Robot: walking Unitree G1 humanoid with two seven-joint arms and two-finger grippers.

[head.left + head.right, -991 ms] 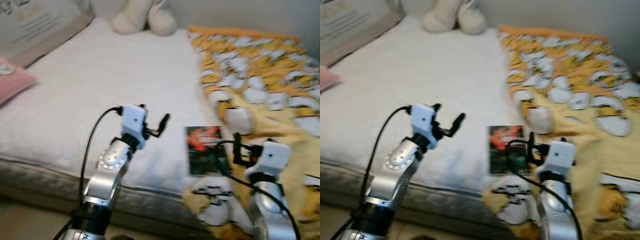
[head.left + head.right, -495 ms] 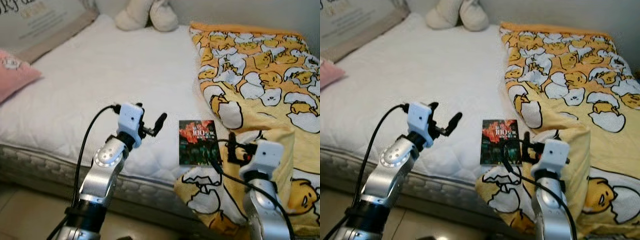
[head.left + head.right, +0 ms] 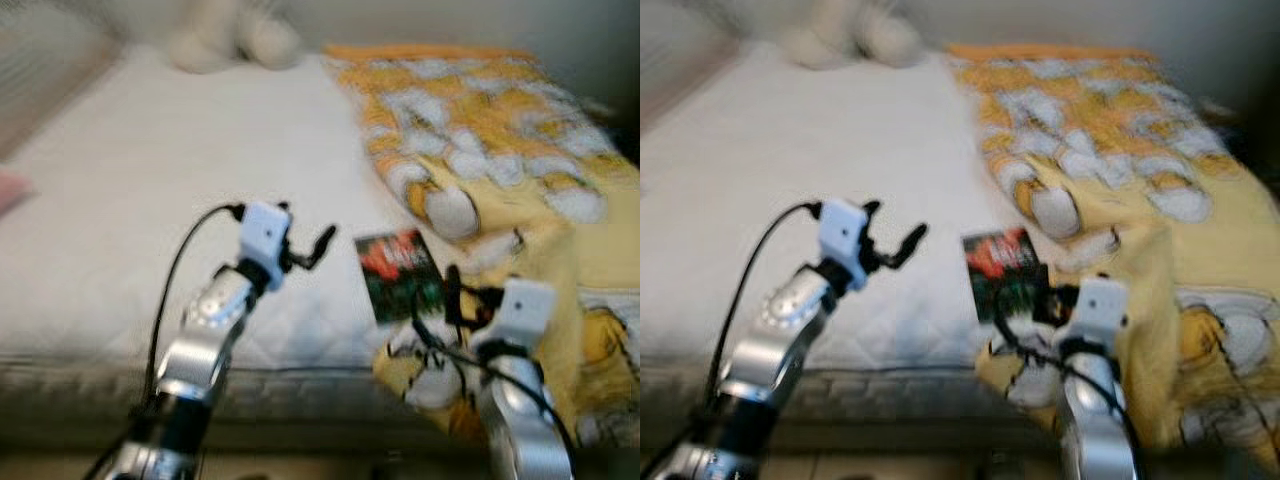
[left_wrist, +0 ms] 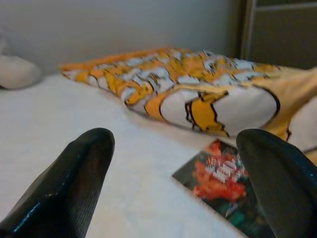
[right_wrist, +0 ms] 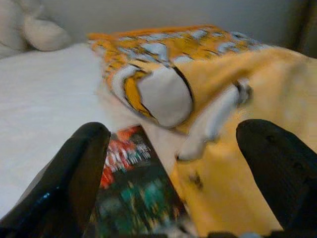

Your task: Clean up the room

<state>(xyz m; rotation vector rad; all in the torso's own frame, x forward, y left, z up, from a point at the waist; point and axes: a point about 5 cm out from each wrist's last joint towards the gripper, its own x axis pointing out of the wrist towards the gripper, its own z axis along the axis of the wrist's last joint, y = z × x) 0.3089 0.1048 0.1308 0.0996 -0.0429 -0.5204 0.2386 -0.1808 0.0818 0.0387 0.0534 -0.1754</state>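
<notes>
A dark book with a red and green cover lies flat on the white mattress, right beside a yellow blanket printed with egg figures. My left gripper hovers open over the mattress just left of the book. My right gripper is open at the book's near right corner, over the blanket's edge, with the book lying between and below its fingers. Neither gripper holds anything.
A cream plush toy sits at the head of the bed. The mattress's front edge runs across below my arms. The blanket drapes over the bed's right front corner. A dark cabinet stands beyond the bed.
The whole picture has shifted and blurred, so the camera moved; the bed now sits more to the left. Both grippers have moved but are still beside the book and stay open.
</notes>
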